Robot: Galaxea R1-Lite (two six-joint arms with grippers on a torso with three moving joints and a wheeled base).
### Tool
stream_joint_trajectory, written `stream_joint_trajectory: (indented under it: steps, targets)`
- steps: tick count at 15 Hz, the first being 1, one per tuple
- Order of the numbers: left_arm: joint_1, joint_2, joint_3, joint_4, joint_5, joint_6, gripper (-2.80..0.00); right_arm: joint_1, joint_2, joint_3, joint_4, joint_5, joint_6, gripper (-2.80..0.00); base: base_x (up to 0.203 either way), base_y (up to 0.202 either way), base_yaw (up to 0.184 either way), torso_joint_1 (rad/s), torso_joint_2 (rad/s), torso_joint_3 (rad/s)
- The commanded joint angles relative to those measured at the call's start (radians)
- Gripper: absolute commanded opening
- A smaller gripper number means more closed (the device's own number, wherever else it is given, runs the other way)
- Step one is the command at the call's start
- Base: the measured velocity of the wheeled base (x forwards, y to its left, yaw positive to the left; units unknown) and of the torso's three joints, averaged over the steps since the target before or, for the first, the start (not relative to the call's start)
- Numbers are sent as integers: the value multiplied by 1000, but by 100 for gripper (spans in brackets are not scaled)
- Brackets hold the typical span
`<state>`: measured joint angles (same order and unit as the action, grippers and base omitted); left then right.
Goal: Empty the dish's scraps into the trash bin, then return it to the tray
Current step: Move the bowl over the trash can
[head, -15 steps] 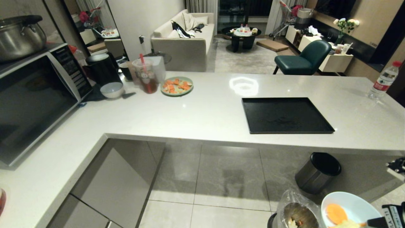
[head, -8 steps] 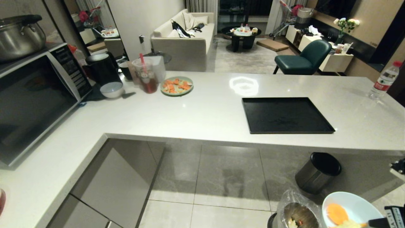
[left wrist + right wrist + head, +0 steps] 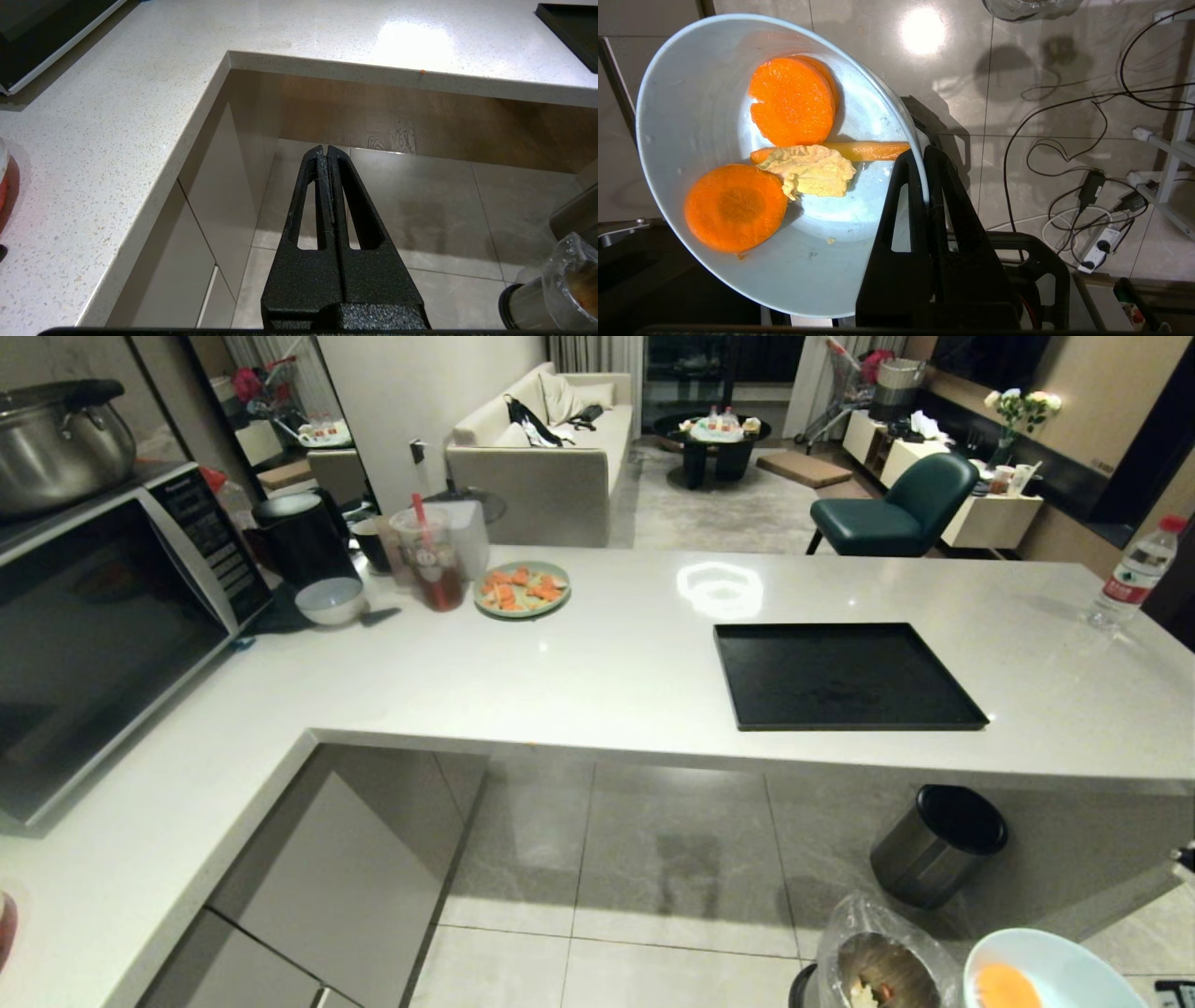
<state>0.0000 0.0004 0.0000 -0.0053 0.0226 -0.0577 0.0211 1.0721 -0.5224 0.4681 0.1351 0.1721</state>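
Observation:
The dish, a light-blue bowl, is tilted in my right gripper, which is shut on the dish's rim. The scraps lie inside it: two round carrot slices, a carrot stick and a pale yellowish leaf. In the head view the dish hangs at the bottom right, just right of the trash bin, whose clear bag holds some bits. The black tray sits empty on the counter. My left gripper is shut on nothing, parked above the floor by the counter's inner corner.
A black-lidded steel cylinder stands on the floor under the counter edge, behind the trash bin. On the counter are a green plate of carrot pieces, a white bowl, a drink cup, a microwave and a water bottle. Cables lie on the floor.
The dish has shifted down and to the right in the head view, and the right gripper's black body has mostly left that view. The left arm has not moved.

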Motion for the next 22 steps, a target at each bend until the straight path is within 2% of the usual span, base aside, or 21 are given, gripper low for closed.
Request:
stream_joint_trajectory:
  steps: [1, 10, 22]
  targets:
    - [0, 1, 0, -1, 0, -1, -280, 0, -15, 15, 4, 1, 1, -280, 0, 0, 0, 0, 0, 0]
    - [0, 1, 0, -1, 0, -1, -280, -3, -23, 44, 23, 3, 1, -280, 0, 0, 0, -106, 260, 151]
    - [-1, 1, 0, -1, 0, 0, -280, -7, 3, 70, 15, 15, -3, -280, 0, 0, 0, -140, 361, 217]
